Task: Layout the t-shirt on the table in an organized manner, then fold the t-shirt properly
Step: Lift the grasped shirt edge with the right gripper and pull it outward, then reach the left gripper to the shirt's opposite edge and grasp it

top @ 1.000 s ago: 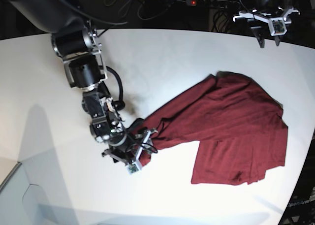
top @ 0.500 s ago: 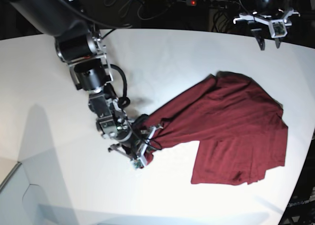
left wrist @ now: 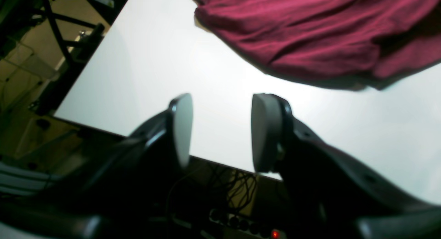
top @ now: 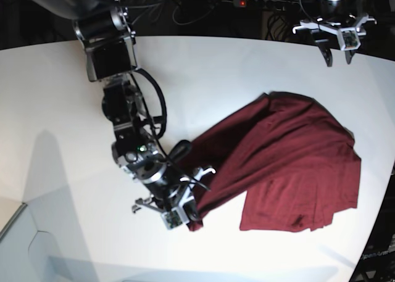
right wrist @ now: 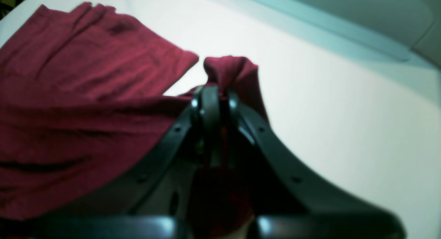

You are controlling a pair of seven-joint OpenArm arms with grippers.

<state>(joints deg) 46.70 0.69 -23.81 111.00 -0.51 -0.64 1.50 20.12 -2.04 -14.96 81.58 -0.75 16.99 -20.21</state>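
Base view, right gripper point(top: 185, 213): it sits nearer the table's near edge than a second ago, and its jaws, spread beside the cloth then, are now pressed onto a bunched corner; the arm has swung in over the table.
Base view, t-shirt point(top: 290, 165): dark maroon, lying crumpled on the right half of the table point(top: 247, 78); its left corner is drawn out into a long tongue toward the near-left, further than before; the right part lies doubled over itself.
Base view, left gripper point(top: 333, 38): hangs at the far right edge, well apart from the cloth; unchanged from a second ago.
Left wrist view, left gripper point(left wrist: 220, 132): fingers spread with nothing between them; the t-shirt point(left wrist: 310, 32) lies beyond them on the table point(left wrist: 144, 70), not touching.
Right wrist view, right gripper point(right wrist: 213, 101): fingers pinched together on a fold of the t-shirt point(right wrist: 86, 94), a knob of cloth poking past the tips; the table point(right wrist: 344, 111) is bare to the right.
Meaning: the grasp looks made, so pulling that corner outward to spread the shirt seems the step in hand; folding is not yet begun.
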